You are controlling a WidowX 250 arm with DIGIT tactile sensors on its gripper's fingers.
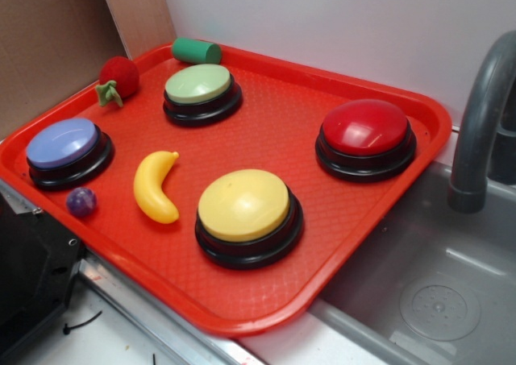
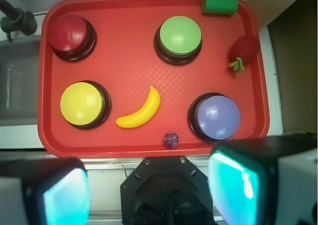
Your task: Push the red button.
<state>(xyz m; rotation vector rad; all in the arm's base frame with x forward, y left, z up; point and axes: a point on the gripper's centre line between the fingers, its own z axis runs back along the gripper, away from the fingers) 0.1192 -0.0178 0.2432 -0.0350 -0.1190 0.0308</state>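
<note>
Red button (image 2: 68, 32) is the goal, yet the pincer (image 2: 149, 190) is far from it. In the wrist view its two pads (image 2: 64, 197) fill the bottom corners, spread wide apart with nothing between them, hanging high over the near edge of the tray (image 2: 129, 71) and looking straight down. That height likely serves as a survey pose, since the whole tray fits in the view.

Taking the tray as landmark: just inside its near rim lies a small purple ball (image 2: 171, 139), with the blue button (image 2: 216, 117) beside it toward one near corner. A banana (image 2: 140, 112) lies at the tray's middle, and the yellow button (image 2: 81, 104) sits at the other near corner. The green button (image 2: 180, 36) stands on the far side, a green cylinder (image 2: 219, 5) lies against the far rim, and a strawberry (image 2: 242, 50) rests at the rim on the blue button's side. The red button occupies the tray's far corner, on the side nearest the sink (image 1: 435, 300) and faucet (image 1: 482, 123).

The red button is round, so it has no long axis across the tray; its dome faces straight up on a black base, so a press would have to come from above. The buttons stand well apart, which I judge leaves room to descend on one without touching another.
</note>
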